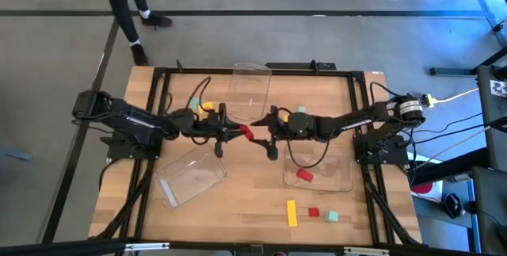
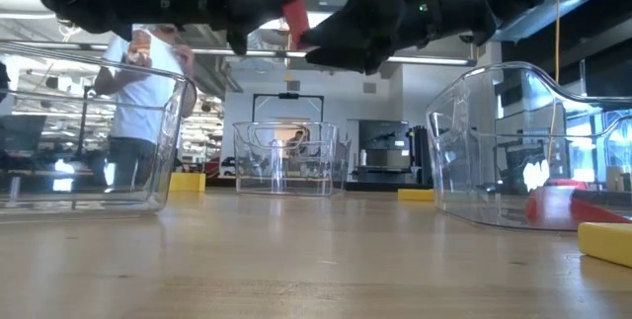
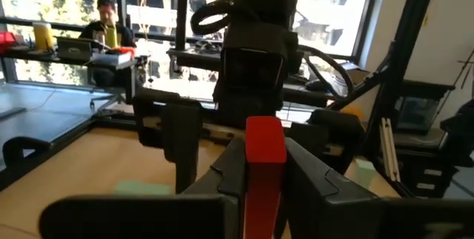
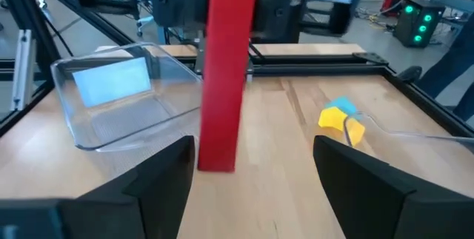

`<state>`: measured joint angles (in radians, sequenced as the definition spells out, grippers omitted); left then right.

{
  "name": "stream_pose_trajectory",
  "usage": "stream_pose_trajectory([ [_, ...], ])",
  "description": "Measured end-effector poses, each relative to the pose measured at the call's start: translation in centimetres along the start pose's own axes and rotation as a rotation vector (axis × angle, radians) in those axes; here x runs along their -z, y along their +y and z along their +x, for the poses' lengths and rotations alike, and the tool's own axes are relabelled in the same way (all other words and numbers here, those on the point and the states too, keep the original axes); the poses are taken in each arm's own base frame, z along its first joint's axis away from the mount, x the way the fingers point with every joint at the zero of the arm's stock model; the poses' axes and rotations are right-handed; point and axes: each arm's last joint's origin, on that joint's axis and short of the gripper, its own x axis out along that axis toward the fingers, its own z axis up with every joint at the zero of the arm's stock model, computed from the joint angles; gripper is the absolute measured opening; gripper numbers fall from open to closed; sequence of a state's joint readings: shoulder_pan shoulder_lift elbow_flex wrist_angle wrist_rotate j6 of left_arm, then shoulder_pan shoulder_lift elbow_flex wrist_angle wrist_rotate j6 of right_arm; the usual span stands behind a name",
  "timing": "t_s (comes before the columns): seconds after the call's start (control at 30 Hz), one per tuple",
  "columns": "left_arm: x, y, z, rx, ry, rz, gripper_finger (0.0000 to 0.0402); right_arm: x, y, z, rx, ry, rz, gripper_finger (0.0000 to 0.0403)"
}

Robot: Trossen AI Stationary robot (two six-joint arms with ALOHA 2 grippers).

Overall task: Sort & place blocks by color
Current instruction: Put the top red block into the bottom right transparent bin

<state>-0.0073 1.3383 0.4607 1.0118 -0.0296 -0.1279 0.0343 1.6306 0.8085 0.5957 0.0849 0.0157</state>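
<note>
While both arms meet above the bench's middle, this entry records a red bar mid-air between them.

Left fingers: the left gripper [image 1: 234, 131] is closed on one end of the red bar [image 1: 247, 133]; the left wrist view shows the bar [image 3: 264, 161] pinched between its two dark fingers [image 3: 315, 187].
Right fingers: the right gripper [image 1: 268, 135] faces the bar's free end with fingers [image 4: 159, 166] spread wide on either side of it, not touching.
Red bar: lifted clear of the bench, between the two grippers.
Step in hand: judged a hand-over of the red bar from left arm to right.
Next move calls for: the right fingers to close squarely on the bar before the left ones let go; then carriage to the tray [image 1: 337, 173] near the bench's right edge, which already holds a red block [image 1: 304, 175].
Other trays: one [image 1: 191, 175] toward the left front corner, one [image 1: 250, 89] at the far edge.
Loose blocks, front edge: yellow bar [image 1: 291, 212], small red block [image 1: 314, 212], mint block [image 1: 333, 216].
Loose blocks, far left: yellow block [image 1: 207, 106], mint block [image 1: 194, 103].
Risk: a slip if both release together.
</note>
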Motion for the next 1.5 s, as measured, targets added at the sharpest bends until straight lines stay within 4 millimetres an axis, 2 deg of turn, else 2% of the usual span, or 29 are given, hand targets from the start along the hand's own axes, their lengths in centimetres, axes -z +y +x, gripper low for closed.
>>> stream_pose_trajectory([
  [0.27,0.3,0.0,1.3,-0.02,0.087,0.009,0.0046,-0.3,0.1,0.0,-0.002,-0.027,-0.02,0.0279],
  [0.4,0.2,0.2,1.3,-0.077,0.076,0.055,0.0046,-0.2,0.1,0.0,-0.002,-0.023,-0.02,0.0257],
  [0.53,0.1,0.2,1.3,-0.088,0.074,0.062,0.0046,-0.3,0.1,0.0,-0.002,-0.029,0.005,0.019],
  [0.7,0.3,0.2,1.3,-0.081,0.081,0.078,0.0051,-0.3,0.1,0.0,-0.008,-0.028,0.008,0.0053],
  [0.93,0.2,0.0,1.3,-0.082,0.079,0.112,0.0094,-0.1,0.0,0.0,0.003,-0.01,0.002,0.0059],
  [1.2,-0.6,-0.1,0.2,-0.102,0.153,0.124,0.0119,-0.6,-0.2,-1.2,0.049,0.055,-0.029,0.0059],
  [1.37,-2.0,-0.1,-1.6,-0.139,0.186,0.157,0.012,0.0,-0.5,-2.9,0.08,0.06,-0.032,0.0059],
  [1.5,-2.4,0.1,-4.2,-0.16,0.15,0.176,0.0121,0.1,-0.8,-4.9,0.119,0.024,-0.028,0.0059],
])
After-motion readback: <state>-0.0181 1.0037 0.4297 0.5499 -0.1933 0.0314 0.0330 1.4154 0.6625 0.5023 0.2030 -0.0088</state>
